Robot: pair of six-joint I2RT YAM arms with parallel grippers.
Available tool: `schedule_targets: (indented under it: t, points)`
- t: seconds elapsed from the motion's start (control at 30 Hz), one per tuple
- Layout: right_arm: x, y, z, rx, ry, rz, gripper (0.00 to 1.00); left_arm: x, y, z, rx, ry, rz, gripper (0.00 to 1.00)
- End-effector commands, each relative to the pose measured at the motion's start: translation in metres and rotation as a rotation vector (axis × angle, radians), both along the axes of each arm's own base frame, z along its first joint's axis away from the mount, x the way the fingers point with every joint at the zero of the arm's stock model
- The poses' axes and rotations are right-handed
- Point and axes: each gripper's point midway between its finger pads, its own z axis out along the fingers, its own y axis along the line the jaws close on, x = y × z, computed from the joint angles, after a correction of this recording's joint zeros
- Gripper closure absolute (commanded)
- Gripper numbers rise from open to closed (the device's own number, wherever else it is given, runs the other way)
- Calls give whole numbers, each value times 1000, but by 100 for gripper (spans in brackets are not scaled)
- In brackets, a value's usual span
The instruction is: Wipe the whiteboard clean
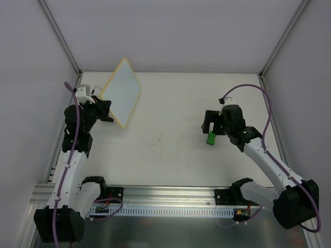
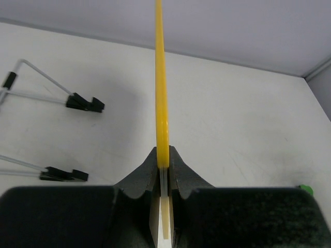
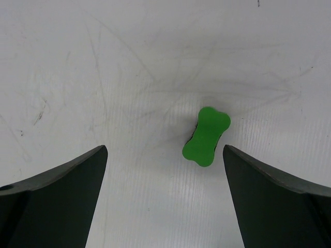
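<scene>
Your top external view looks down from above and behind the robot, far enough back to take in the whole table (image 1: 170, 155), with its near edge at the bottom. Your left wrist view sits high, just behind the left gripper (image 2: 163, 155). It faces along the fingers across the table toward the right, so the whiteboard (image 2: 161, 77) runs edge-on up the middle. Your right wrist view looks straight down from close to the tabletop, between the spread fingers of the right gripper (image 3: 164, 150). All three share the green eraser (image 3: 206, 136): centred under the right wrist, small at right from above, a sliver at the left wrist view's right edge.
</scene>
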Motion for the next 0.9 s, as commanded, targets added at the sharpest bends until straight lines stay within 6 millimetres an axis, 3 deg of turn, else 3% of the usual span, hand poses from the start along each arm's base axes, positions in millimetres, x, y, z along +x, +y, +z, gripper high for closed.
schedule_targets:
  t: [0.0, 0.23, 0.4, 0.63, 0.87]
  points:
    - [-5, 4, 14, 17, -36, 51, 1, 13, 29, 78, 44, -242, 65, 100]
    - [-10, 11, 18, 33, -45, 121, 1, 24, 73, 84, 56, -242, 125, 100]
    - [-10, 15, 15, 36, -32, 142, 1, 34, 84, 94, 49, -265, 129, 100]
    - [-9, 17, 6, 27, -1, 154, 1, 45, 88, 125, 39, -337, 129, 100]
    - [-6, 18, 2, 18, 13, 160, 1, 59, 116, 125, 43, -337, 201, 100]
